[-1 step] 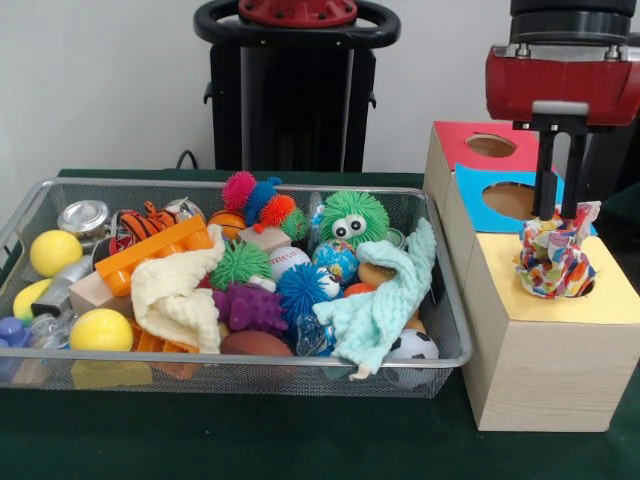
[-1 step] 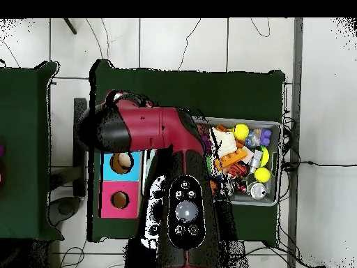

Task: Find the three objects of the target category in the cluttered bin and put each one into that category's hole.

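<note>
At frame right the tool pinched the patterned cloth over the yellow hole; best released low and centred

A robotics lab — green-clothed table; pale tiled floor strewn with cables.

A multicoloured spotted cloth is seen on the yellow panel of the pale wooden box, beside blue and red panels. In the silver mesh bin, a cream cloth, a mint cloth, yellow balls and a green fuzzy toy are shown.
</note>
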{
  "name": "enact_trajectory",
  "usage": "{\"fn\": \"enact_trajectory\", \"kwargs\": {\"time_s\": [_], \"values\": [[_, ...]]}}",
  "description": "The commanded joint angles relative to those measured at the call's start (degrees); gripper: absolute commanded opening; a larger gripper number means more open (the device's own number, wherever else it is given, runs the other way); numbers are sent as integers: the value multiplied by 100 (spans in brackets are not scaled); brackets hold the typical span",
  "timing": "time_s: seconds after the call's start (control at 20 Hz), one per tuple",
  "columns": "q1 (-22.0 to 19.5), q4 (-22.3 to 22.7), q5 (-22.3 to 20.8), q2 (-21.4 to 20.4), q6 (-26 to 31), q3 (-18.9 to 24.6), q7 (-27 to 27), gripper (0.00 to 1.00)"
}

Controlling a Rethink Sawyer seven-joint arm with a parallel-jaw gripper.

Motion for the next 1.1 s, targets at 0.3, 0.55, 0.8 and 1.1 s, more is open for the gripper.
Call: {"fn": "enact_trajectory", "kwargs": {"time_s": [0.3,0.55,0.8,1.1], "values": [[-83,580,424,373,-472,188,1037,0],[-103,597,548,456,-556,183,1019,0],[84,273,623,777,-44,-189,1080,0],[272,-47,719,1104,543,-583,1153,0]]}}
